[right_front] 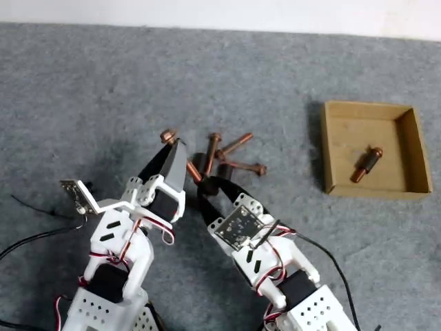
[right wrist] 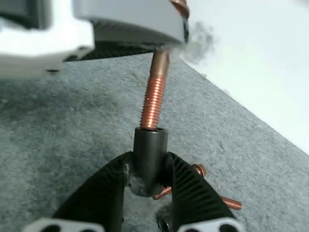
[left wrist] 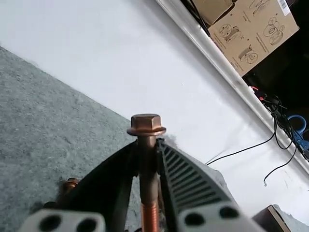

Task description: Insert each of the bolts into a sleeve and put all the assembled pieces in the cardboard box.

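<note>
The left gripper (left wrist: 147, 154) is pinched on the shank of a copper-coloured bolt (left wrist: 146, 126) just under its flanged hex head. That leaves the threaded end free and aimed across at the other arm, a hold that seems chosen for mating rather than carrying. The right gripper (right wrist: 149, 166) is clamped round a short, smooth black sleeve (right wrist: 150, 145) with its bore turned toward the bolt. The thread tip sits at the sleeve's mouth, seemingly just entering, so the insertion looks begun but not seated. Beyond the two tools, three loose bolts (right_front: 236, 143) lie fanned on the coarse grey felt mat (right_front: 103, 89), waiting their turn. Farthest right, well apart, the shallow cardboard box (right_front: 324, 148) holds one assembled piece (right_front: 366, 164) lying flat — bolt head and thread showing at either end of its dark sleeve.
</note>
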### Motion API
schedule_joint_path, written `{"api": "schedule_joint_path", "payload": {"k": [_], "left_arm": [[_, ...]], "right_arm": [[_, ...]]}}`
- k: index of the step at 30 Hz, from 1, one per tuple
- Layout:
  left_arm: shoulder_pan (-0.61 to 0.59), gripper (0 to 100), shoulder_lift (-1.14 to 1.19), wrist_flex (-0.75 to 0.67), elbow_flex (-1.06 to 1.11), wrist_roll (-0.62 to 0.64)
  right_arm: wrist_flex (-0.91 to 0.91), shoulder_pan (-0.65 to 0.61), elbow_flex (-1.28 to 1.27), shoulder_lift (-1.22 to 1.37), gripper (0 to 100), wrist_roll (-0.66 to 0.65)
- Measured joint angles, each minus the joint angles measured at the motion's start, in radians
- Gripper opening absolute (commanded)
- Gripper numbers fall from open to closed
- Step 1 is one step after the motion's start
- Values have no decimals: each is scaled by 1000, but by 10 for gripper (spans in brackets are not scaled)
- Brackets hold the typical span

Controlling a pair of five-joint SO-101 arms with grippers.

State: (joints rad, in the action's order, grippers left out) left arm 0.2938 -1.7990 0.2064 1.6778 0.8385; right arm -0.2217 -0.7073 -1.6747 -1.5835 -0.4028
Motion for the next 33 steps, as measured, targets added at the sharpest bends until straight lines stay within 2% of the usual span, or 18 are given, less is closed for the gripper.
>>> {"api": "schedule_joint_path", "payload": {"k": [11, 21, 28, 33], "left_arm": [[15, 6, -3, 37, 0, 2], [15, 6, 0, 55, 0, -5], [29, 6, -6, 83, 0, -2], [58, 6, -12, 141, 0, 2]], "right_arm": [[0, 0, 0, 2, 5, -3], [0, -29, 0, 0, 5, -89], [31, -2, 0, 2, 5, -89], [89, 29, 0, 2, 5, -14]]}}
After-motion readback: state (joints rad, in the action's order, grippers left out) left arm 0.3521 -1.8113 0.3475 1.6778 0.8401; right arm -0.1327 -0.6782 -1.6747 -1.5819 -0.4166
